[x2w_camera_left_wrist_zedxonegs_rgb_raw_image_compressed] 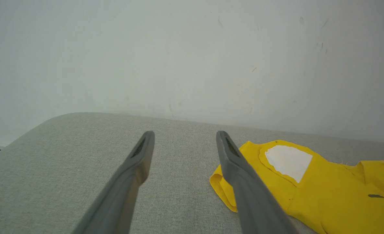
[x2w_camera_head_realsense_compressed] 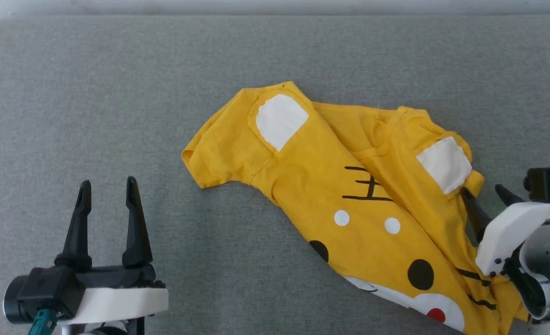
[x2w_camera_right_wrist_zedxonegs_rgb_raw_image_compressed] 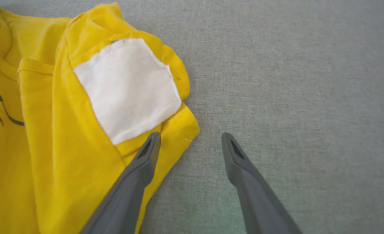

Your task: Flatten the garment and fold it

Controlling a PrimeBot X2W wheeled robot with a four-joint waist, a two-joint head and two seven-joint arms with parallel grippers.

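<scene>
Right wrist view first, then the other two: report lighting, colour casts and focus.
Right wrist view: soft light, weave of the bright-yellow cartoon-face T-shirt sharp, a faint green tint on the grey fabric surface between the right gripper's dark fingers. Left wrist view: left gripper's finger bases blurred, surface edge bowed by the wide lens. Head view: flat light, hardly any shadow, all in focus.

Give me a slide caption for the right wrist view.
Open right hand at the white-patched sleeve of the crumpled yellow T-shirt on grey fabric.
</scene>
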